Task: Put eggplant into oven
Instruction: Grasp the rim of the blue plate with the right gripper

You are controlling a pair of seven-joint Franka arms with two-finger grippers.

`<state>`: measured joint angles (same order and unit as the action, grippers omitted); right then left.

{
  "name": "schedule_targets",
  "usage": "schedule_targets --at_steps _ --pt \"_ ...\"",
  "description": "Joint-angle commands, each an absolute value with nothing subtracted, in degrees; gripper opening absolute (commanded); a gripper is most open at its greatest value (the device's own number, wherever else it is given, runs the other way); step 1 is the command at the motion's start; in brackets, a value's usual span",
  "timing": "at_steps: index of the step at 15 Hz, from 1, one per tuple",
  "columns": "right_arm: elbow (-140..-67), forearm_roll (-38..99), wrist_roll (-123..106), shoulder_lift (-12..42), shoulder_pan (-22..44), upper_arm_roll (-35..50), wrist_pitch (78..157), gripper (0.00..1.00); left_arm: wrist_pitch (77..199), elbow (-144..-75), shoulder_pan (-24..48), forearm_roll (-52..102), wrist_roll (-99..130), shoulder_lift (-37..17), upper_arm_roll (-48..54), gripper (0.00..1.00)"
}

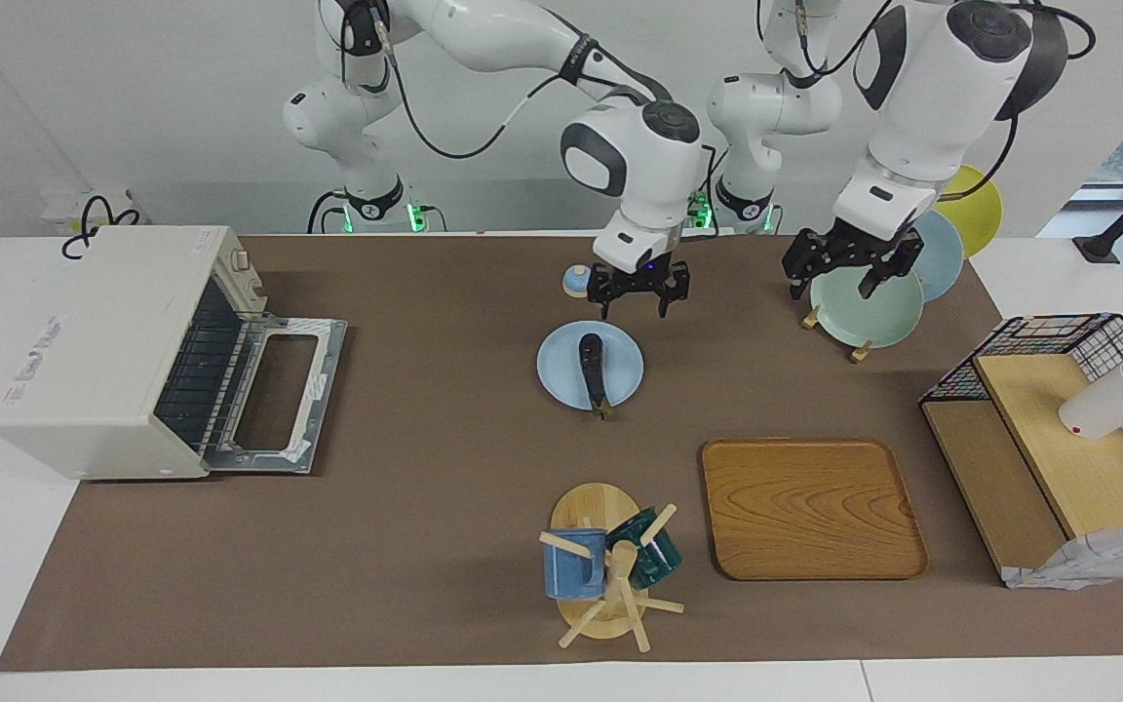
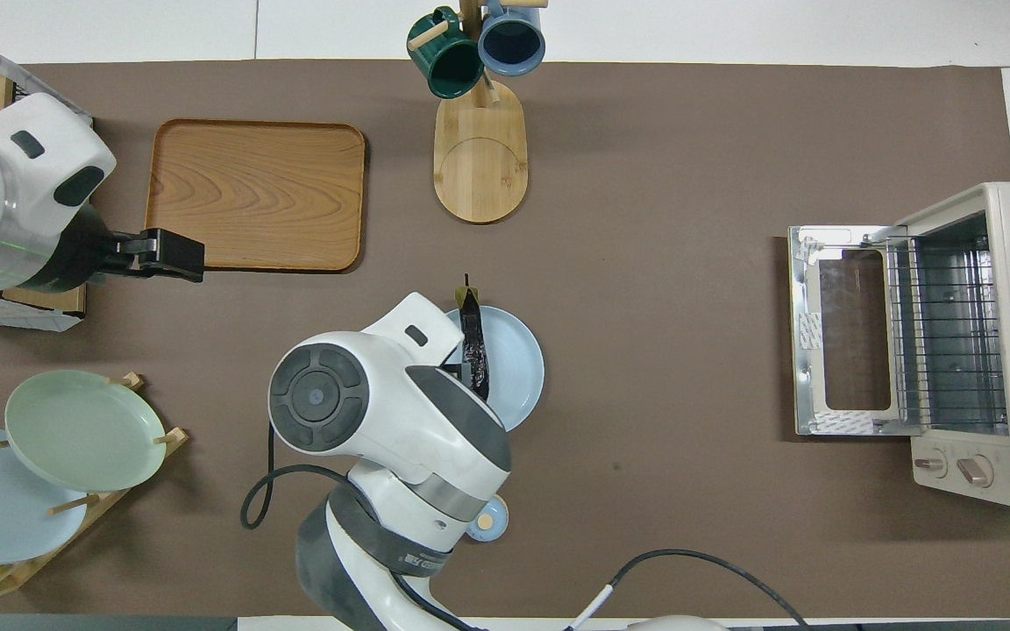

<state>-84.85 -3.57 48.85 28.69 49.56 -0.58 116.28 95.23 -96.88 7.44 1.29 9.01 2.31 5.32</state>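
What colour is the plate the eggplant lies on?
Light blue: the plate under the eggplant shows best in the facing view.
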Motion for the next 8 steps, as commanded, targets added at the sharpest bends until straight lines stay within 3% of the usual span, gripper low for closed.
schedule_targets --at_steps 1,3,4,5,6,7,8 --pt "-85.5 -4.2 49.1 30.4 49.0 -0.8 120.2 1.0 92.8 -97.5 6.4 0.4 7.6 3.9 5.8 1.0" --pt "-89.7 -4.2 49.1 29.3 49.4 -0.7 124.8 1.0 92.5 -96.8 5.8 0.4 7.6 4.2 5.8 1.0" --pt "-91.9 -4.2 49.0 28.8 49.8 -0.7 127.1 0.93 91.9 -96.0 5.5 0.4 7.5 4.2 5.9 1.0" --pt "-94.3 -4.2 48.9 28.0 50.0 -0.7 128.8 0.76 90.8 -94.8 5.4 0.4 7.5 4.1 5.9 1.0" --pt "-96.0 -4.2 48.8 27.6 50.0 -0.7 130.5 0.68 90.0 -93.5 5.4 0.4 7.5 4.0 5.9 1.0" --pt "-97.8 -4.2 48.8 27.2 50.0 -0.7 132.1 0.62 89.7 -92.3 5.3 0.5 7.5 3.6 6.0 1.0" --pt "-99.6 -4.2 48.7 26.6 50.1 -0.7 133.5 0.62 89.6 -91.9 5.2 0.9 7.6 3.4 6.0 1.0"
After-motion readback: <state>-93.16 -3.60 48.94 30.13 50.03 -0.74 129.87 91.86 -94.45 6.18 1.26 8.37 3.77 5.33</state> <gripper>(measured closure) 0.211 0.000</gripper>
